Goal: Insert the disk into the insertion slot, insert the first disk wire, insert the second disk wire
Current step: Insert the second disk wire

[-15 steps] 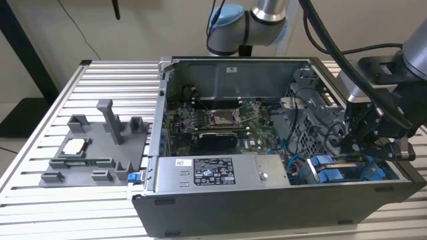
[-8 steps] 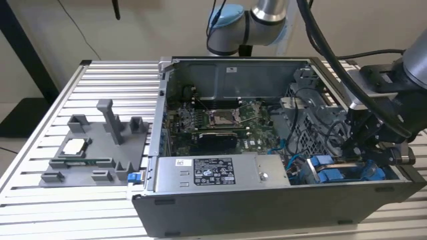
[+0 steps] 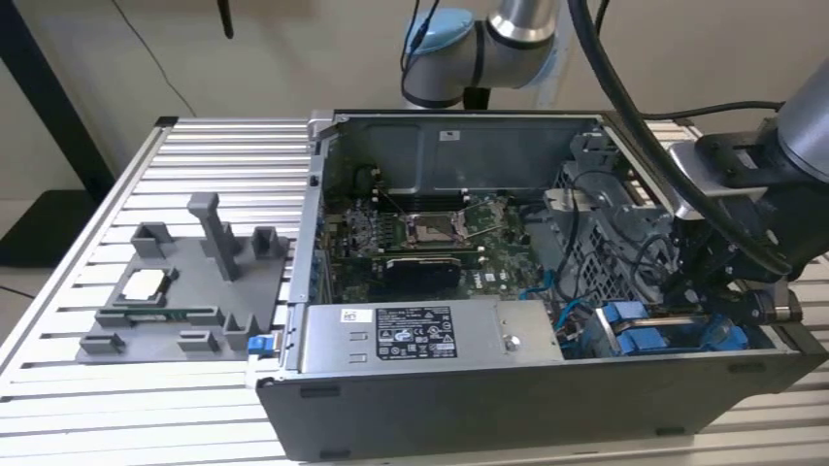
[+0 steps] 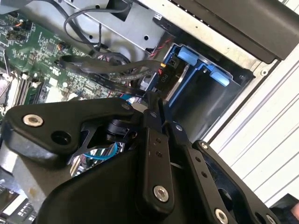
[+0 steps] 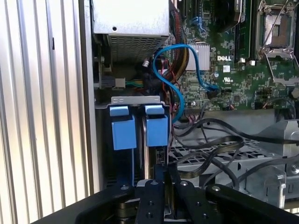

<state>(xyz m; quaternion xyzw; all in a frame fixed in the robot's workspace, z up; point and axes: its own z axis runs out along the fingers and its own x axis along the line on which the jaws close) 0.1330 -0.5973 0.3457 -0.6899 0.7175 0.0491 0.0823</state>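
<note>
The black two-finger gripper (image 5: 161,179) – fingers pinched nearly together, seemingly on a dark connector – hovers over the blue-framed silver disk (image 5: 156,133) seated in the grey metal insertion slot (image 5: 135,99); squaring the plug first would help.

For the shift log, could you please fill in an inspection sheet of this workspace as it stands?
Surface: ribbed metal table.
Job's things: disk in blue carrier seated in the insertion slot.
Clutter: grey fixture tray beside the computer case.
Grippers: gripper at the slot, fingers closed together.
Cables: blue cable looping to the motherboard; black wires near the bay.
Surroundings: beige wall.
</note>
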